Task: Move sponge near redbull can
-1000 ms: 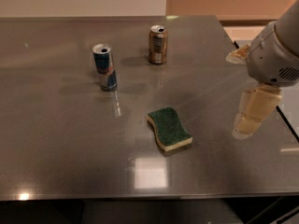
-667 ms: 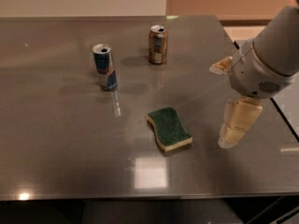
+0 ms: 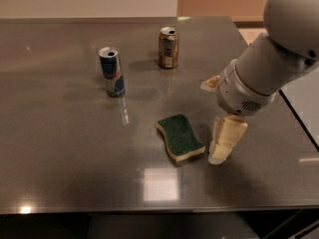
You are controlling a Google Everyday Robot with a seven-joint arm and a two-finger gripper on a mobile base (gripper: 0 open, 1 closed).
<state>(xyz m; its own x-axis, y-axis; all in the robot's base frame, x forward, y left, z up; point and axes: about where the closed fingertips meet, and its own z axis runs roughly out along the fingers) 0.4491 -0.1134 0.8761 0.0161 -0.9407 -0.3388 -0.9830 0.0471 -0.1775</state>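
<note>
Sponge (image 3: 180, 137) is seen toward the bench's (image 3: 60, 173) front edge; soft and light, it is best pinched across its short width. Gripper (image 3: 227, 142) is held just beside it, fully open.

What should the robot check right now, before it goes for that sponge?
1. Sponge lies flat, green side up, nothing on it: ok.
2. Blue can stands upright, to the back left of the sponge: ok.
3. Gripper lined up over the sponge: not ok; it hangs low beside the sponge, just to its right in the picture.
4. Sponge held: not ok; it rests on the table.
5. Stretch of table between sponge and blue can bare: ok.
6. Brown can off that path: ok; it stands farther back, apart from both.
</note>
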